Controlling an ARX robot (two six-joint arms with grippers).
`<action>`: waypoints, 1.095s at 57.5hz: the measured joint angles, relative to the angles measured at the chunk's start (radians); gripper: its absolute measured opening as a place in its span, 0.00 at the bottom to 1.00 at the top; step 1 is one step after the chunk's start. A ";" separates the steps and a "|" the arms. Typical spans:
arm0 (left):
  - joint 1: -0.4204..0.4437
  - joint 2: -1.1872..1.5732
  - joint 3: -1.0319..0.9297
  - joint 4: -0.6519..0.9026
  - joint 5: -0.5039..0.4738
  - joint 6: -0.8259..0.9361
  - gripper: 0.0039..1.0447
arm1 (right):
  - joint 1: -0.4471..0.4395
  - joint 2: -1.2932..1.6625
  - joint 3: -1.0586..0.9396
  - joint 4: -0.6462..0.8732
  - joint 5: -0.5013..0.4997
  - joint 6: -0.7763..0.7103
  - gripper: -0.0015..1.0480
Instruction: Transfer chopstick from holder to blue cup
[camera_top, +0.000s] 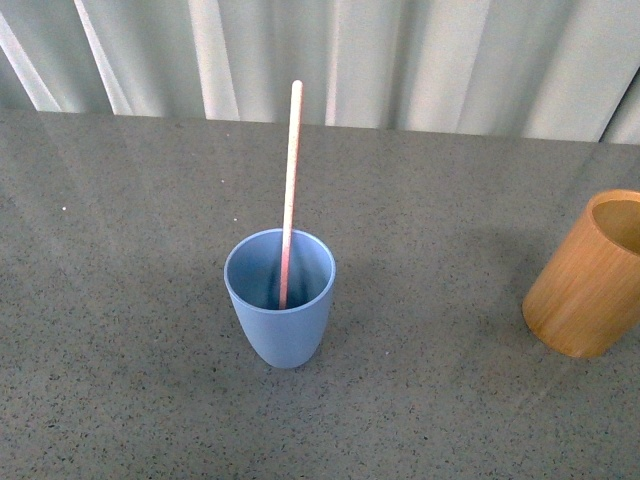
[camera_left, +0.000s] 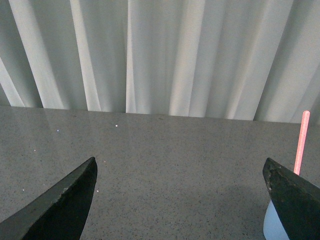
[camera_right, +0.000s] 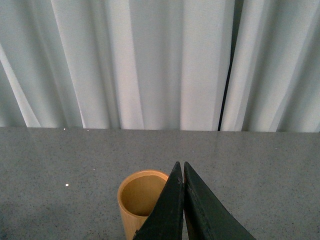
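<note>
The blue cup (camera_top: 279, 297) stands upright in the middle of the grey table. The pink-salmon chopstick (camera_top: 290, 190) stands in it, leaning slightly, its pale top well above the rim. The orange-tan holder (camera_top: 590, 275) stands at the right edge of the front view and looks empty. Neither gripper shows in the front view. My left gripper (camera_left: 180, 170) is open and empty; the chopstick (camera_left: 301, 142) and a bit of the blue cup (camera_left: 272, 225) show past one finger. My right gripper (camera_right: 182, 167) is shut and empty, close in front of the empty holder (camera_right: 137, 200).
A pale pleated curtain (camera_top: 400, 60) hangs along the table's far edge. The grey speckled table (camera_top: 120, 330) stretches around the cups.
</note>
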 joint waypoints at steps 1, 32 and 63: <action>0.000 0.000 0.000 0.000 0.001 0.000 0.94 | 0.003 -0.007 -0.001 -0.005 0.001 0.000 0.01; 0.000 0.000 0.000 0.000 0.000 0.000 0.94 | 0.005 -0.157 -0.024 -0.109 0.009 0.000 0.01; 0.000 -0.001 0.000 0.000 0.000 0.000 0.94 | 0.005 -0.333 -0.023 -0.292 0.009 0.000 0.02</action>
